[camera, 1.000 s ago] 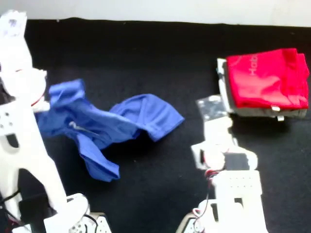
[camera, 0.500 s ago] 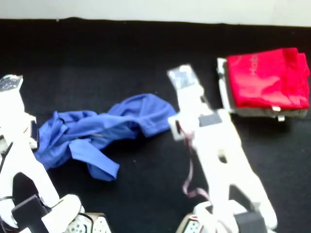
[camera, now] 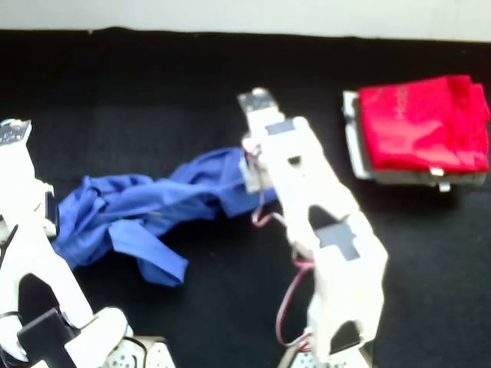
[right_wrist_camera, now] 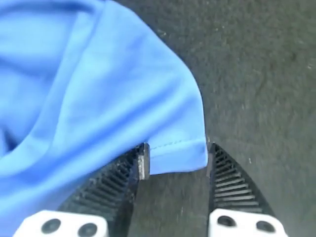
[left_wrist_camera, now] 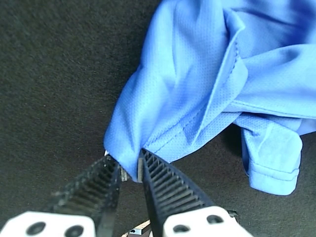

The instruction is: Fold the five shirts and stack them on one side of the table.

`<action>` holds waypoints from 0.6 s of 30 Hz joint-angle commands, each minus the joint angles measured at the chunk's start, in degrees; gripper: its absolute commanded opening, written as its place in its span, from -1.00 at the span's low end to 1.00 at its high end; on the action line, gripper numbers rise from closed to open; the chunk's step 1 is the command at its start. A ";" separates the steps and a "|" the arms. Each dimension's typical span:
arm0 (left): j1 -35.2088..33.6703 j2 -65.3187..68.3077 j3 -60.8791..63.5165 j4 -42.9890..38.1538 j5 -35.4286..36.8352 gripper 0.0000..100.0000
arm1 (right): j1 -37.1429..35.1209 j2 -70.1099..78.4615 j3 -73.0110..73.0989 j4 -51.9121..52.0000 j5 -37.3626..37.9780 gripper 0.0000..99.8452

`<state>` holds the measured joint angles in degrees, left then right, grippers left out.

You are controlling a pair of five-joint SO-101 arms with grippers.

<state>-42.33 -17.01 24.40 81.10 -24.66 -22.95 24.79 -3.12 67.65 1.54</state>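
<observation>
Tabletop (camera: pixel 153 84), shirt (right_wrist_camera: pixel 89 84) seemingly between right fingers (right_wrist_camera: pixel 111 185)

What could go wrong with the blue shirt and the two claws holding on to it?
The left claw pinches just a small bit at the edge of the blue shirt, so the cloth might slip out when it is pulled. The right claw is open around a hem corner. It might close on too little cloth, or miss it. The shirt lies bunched and twisted, so the fold may turn out messy.
</observation>
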 commanded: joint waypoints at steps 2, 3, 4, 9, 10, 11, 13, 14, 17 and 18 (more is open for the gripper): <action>-0.31 -1.63 -0.40 -0.35 -0.26 -0.98 | -0.13 5.85 -8.48 0.66 -0.53 -0.62; -0.31 -1.63 -0.40 -0.35 -0.26 -0.98 | -0.04 7.08 -9.45 0.75 -0.53 -0.62; -0.31 -1.63 -0.40 -0.35 -0.26 -0.98 | -0.04 8.22 -10.15 0.75 -0.44 -0.62; -0.13 -1.63 -0.40 -0.53 -0.26 -0.98 | 0.04 9.89 -10.59 0.84 -0.62 -0.91; -0.13 -1.63 -0.40 -0.53 -0.26 -0.98 | 0.31 9.80 -10.86 0.84 -0.62 -1.00; -0.13 -1.63 -0.40 -0.53 -0.26 -0.98 | 0.75 9.71 -10.95 0.84 -0.62 -0.95; -0.04 -1.63 -0.40 -0.53 -0.26 -0.98 | 2.07 9.01 -11.47 1.36 -0.62 -1.00; -0.04 -1.63 -0.48 -0.53 -0.26 -0.98 | 2.77 8.22 -11.91 2.15 -0.62 -0.98; 1.36 -1.63 -3.12 -0.18 -0.18 -0.98 | 5.58 3.47 -13.93 5.23 -0.35 -0.99; 2.07 -1.71 -4.79 0.00 -0.09 -0.98 | 6.55 1.27 -14.99 6.20 -0.26 -0.99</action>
<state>-42.15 -17.01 23.69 81.10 -24.66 -19.34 33.14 -14.37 71.34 1.45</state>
